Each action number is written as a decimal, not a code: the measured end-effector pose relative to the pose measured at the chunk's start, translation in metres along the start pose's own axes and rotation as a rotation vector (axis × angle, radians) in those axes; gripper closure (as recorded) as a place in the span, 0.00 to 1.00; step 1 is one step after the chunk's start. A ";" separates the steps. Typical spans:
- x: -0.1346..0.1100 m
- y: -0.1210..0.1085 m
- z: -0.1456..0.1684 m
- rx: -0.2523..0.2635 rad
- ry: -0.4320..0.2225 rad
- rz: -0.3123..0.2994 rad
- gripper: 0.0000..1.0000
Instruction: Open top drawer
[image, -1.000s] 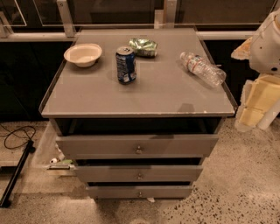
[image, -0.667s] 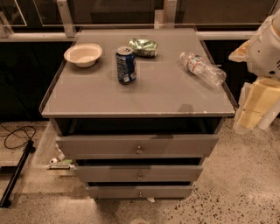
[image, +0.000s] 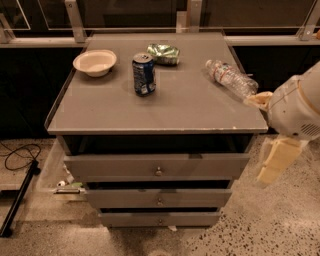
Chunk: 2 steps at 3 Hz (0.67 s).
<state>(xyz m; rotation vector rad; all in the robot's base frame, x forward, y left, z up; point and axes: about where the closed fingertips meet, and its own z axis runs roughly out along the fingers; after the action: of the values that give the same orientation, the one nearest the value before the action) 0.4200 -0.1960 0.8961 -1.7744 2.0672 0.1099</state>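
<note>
One top drawer (image: 156, 166): rigid, probably easy-sliding; hold at small centre knob (image: 158, 171). Gripper (image: 276, 161) hangs just right of it, fully open.

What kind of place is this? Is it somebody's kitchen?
Probably not a home kitchen. It looks more like an office or lab corner: a grey drawer cabinet holding a soda can, a water bottle and a bowl, a speckled hard floor, and a robot's hand hanging beside the cabinet.

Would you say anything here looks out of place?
The plastic bottle lies on its side near the cabinet top's right edge; the green packet is crumpled. The gripper hangs right of the top drawer.
</note>
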 end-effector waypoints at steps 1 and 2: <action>0.010 0.015 0.044 0.000 -0.117 -0.031 0.00; 0.015 0.023 0.087 0.001 -0.213 -0.033 0.00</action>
<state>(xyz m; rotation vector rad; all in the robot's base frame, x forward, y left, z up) 0.4186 -0.1778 0.8071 -1.7145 1.8869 0.2768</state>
